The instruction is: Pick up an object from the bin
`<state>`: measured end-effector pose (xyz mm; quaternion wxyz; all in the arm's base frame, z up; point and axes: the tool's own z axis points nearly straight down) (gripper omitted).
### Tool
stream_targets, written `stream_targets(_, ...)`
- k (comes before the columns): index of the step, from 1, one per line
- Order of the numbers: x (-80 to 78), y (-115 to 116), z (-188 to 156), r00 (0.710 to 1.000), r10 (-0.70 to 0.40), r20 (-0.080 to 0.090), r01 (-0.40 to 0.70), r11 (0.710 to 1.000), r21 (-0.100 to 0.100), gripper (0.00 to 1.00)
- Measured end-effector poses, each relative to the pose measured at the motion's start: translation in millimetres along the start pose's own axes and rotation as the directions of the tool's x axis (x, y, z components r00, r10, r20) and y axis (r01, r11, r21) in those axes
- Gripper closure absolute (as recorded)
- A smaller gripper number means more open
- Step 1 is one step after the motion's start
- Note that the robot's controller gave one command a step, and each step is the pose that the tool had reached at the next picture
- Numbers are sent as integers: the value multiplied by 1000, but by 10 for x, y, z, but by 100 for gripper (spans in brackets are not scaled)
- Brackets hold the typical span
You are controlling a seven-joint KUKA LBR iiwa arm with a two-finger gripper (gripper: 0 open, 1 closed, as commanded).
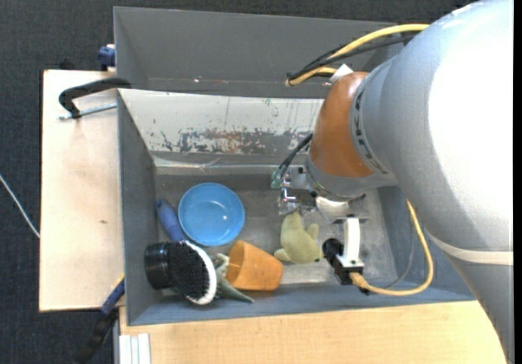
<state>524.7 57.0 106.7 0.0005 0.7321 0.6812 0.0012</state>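
My gripper [328,206] hangs low over the right middle of the bin, under the arm's orange cover. Directly below and in front of it lies a pale yellow-green soft toy [298,241], its top edge meeting the gripper's body. An orange cup [254,266] lies on its side just left of the toy. A white piece with a black end [349,246] sits right of the toy; I cannot tell whether it is loose or belongs to the gripper.
A blue bowl [211,214] stands upright at the left middle, with a blue handle [169,219] beside it. A black brush with a white rim [181,270] fills the front left corner. The arm covers the bin's right side.
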Motion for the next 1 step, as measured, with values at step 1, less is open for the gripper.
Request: stream_targets(1, 4, 11, -424, 1000, -2, 0, 2, 1000, -3, 100)
